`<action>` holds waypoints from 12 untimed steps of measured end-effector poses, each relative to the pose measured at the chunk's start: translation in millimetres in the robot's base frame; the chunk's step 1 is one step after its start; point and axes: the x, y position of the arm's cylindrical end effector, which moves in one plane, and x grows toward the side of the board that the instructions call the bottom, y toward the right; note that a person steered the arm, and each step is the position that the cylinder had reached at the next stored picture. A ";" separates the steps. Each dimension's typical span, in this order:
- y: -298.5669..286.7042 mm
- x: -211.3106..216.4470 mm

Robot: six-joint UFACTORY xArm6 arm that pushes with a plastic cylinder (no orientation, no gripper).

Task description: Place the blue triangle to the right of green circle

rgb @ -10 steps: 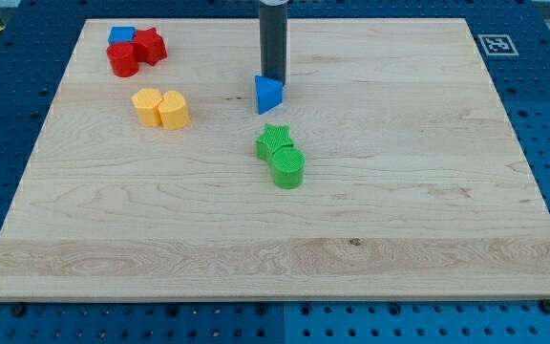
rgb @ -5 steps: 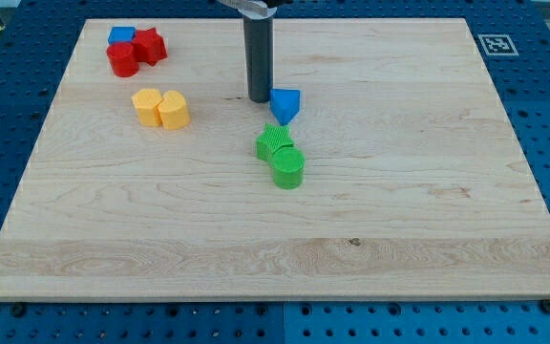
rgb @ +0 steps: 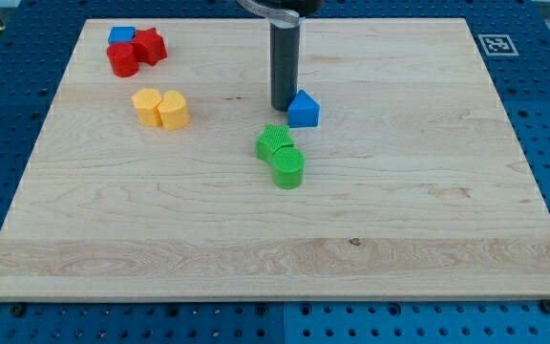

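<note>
My tip [rgb: 284,106] rests on the wooden surface [rgb: 418,191], touching the blue triangle [rgb: 303,110] on its left side — I carry no jaws to open or close, just a bare rod. The blue triangle sits above and slightly right of the green circle [rgb: 288,167], near the green star [rgb: 273,141] — not level with the circle.

bright, even light fills the frame, with no dim corners. the wooden board [rgb: 370,220] looks pale and evenly lit, without strong glare. shadows are soft and short: a faint one sits at the base of the rod by my tip [rgb: 284,106], and small ones hug the blocks. focus is sharp throughout; wood grain reads clearly. straight board edges show little distortion.
</note>
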 end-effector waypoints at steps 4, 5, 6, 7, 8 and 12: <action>35.2 26.5; 58.8 26.4; 72.6 26.4; 87.0 26.4; 106.1 32.1; 109.9 52.7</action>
